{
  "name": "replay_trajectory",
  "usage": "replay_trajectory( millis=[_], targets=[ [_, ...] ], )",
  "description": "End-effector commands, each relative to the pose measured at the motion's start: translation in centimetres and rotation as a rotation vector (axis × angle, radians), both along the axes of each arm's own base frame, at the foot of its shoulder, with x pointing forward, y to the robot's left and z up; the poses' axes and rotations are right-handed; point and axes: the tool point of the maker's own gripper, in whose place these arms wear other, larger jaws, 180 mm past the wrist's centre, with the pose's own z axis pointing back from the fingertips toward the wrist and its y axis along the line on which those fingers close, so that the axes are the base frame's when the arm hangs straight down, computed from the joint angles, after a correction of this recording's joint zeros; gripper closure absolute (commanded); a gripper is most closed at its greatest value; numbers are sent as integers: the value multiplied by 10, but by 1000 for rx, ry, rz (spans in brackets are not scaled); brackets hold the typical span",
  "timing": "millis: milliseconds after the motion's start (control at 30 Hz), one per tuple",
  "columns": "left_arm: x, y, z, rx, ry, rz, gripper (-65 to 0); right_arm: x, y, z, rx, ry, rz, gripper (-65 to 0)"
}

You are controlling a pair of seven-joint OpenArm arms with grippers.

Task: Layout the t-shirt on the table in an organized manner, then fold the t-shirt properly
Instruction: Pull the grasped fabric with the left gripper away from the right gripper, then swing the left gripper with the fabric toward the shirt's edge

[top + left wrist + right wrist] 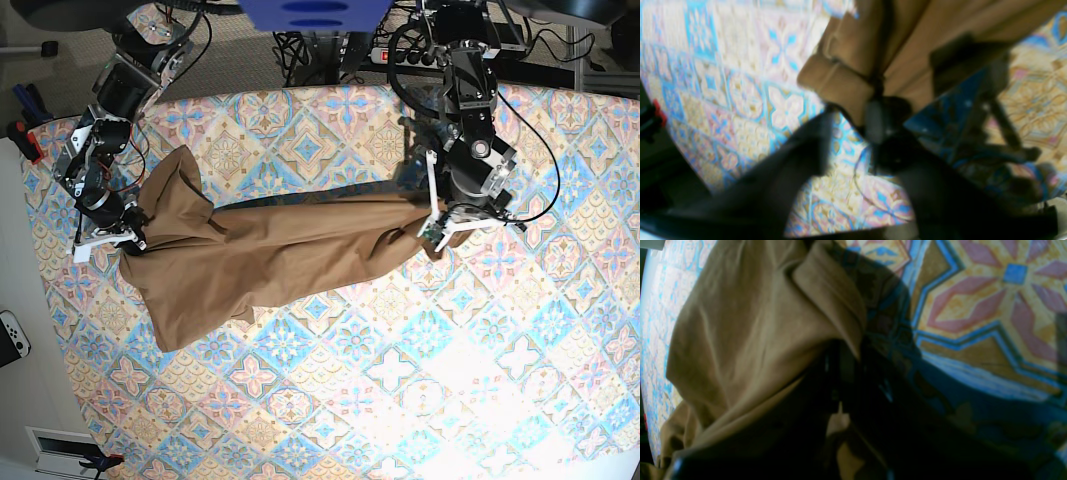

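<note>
The tan-brown t-shirt [270,255] lies stretched sideways across the table [400,380], bunched at both ends. In the base view my right gripper [128,240] holds the shirt's left end; up close, the right gripper [843,363] is shut on a pinch of t-shirt [750,333] just above the table [973,306]. My left gripper [432,232] sits at the shirt's right end. The left wrist view shows the left gripper [850,120] with jaws apart and table [723,83] pattern between them. A thick hem of the t-shirt [846,60] rests against the tip of one finger [880,123].
The table's left edge runs close beside the right arm. On the floor there lie a white game controller [12,335] and a red-handled clamp [20,135]. A power strip [400,55] and cables sit behind the table's far edge.
</note>
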Motion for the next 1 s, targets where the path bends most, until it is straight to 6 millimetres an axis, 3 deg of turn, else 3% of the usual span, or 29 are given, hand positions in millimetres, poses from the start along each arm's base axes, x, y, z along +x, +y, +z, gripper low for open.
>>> replay_trajectory(
  millis=[0,100,167,400,567,867,967],
  targets=[
    [4,3,8,7,-26,10,-358,-9,-5,-9,-30,70,4,0],
    [2,-3,5,-26,-16,-6,-523,-9,-5,-9,-29,70,4,0],
    [2,-8,4,-50,-18,-18,-560,-9,-5,-9,-29,70,4,0],
    [29,-27,24,-148,-99,-64,-478,-9,-4,-9,-28,72,6,0],
    [49,-26,29,-149,-118,-65,-418,-10,-4,-10,-28,75,6,0],
    [49,-32,-17,-174,39,-65,-397,-11,-4,-10,-29,75,6,0],
    [48,-49,-22,-163,63,-129,-397,-11,-4,-10,-29,75,6,0]
  ],
)
